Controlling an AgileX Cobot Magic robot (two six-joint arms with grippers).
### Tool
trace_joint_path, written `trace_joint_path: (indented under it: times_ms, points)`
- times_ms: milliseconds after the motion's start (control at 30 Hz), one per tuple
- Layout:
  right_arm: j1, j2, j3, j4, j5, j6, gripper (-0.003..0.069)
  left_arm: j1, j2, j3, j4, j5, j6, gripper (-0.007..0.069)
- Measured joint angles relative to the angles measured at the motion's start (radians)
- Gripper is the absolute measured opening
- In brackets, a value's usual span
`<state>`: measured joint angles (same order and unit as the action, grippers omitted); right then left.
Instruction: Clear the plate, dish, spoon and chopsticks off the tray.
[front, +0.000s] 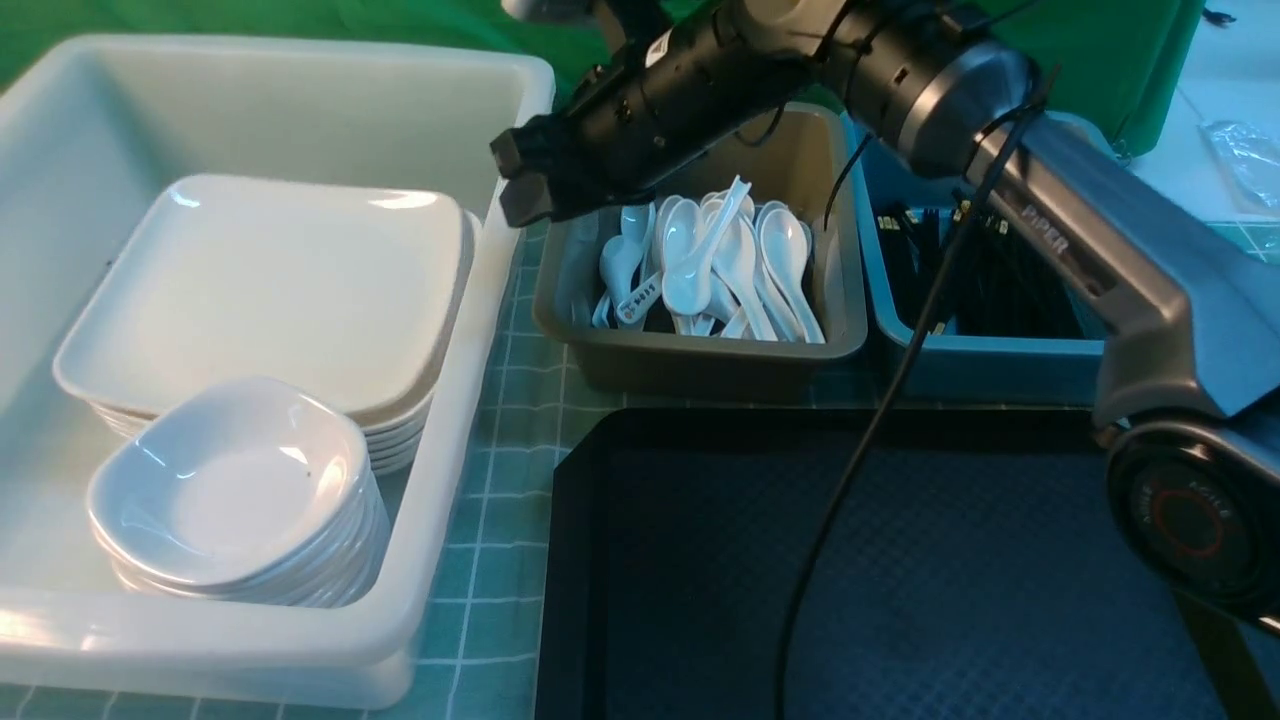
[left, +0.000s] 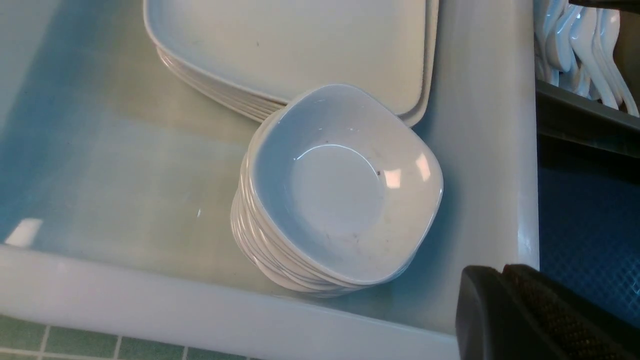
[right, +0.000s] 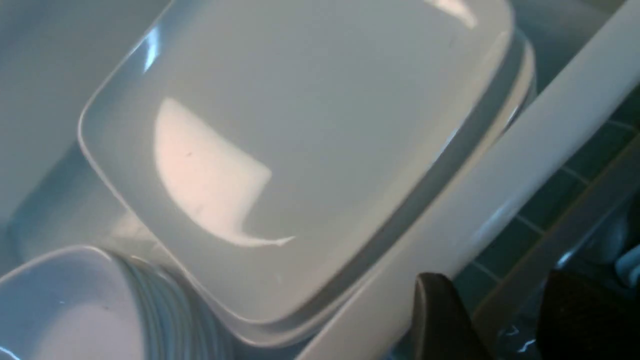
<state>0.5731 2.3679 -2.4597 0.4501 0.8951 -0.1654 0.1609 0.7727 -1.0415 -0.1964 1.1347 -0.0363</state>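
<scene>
front view, one black tray (front: 1000, 600), three tubs (front: 700, 365), right pincer (right: 500, 305) parted, left pincer (left: 502, 280) closed

The tray (front: 700, 560) is cut off by the front view's lower edge and partly covered by the right arm (front: 1080, 250), the chopsticks (front: 1015, 290) are partly hidden behind it, and the left gripper (left: 502, 280) is cropped by its wrist view's edge.
</scene>
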Motion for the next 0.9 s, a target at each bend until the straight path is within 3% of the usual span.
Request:
trace_joint_path:
  times_ms: [167,300,333,467,600,900]
  points:
    - [-0.001,-0.008,-0.032,-0.044,0.05,0.003,0.0307,0.0,0.0,0.0,0.0,-0.008,0.0,0.0011]
    - [-0.001,-0.036,-0.071,-0.132,0.104,0.014,0.0243,0.0,0.0,0.0,0.0,-0.008,0.008,0.0011]
    - [-0.001,-0.068,-0.098,-0.208,0.144,0.027,0.0192,0.0,0.0,0.0,0.0,-0.008,0.012,0.0011]
    - [-0.001,-0.163,-0.148,-0.401,0.233,0.079,0.0111,0.0,0.001,0.0,0.003,-0.019,0.03,0.0011]
    - [-0.001,-0.298,-0.16,-0.569,0.238,0.105,0.0093,0.0,0.043,0.0,0.022,-0.025,0.022,0.0011]
    - [-0.001,-0.507,-0.16,-0.602,0.238,0.109,0.0087,0.0,0.261,0.0,0.009,-0.066,0.029,0.0011]
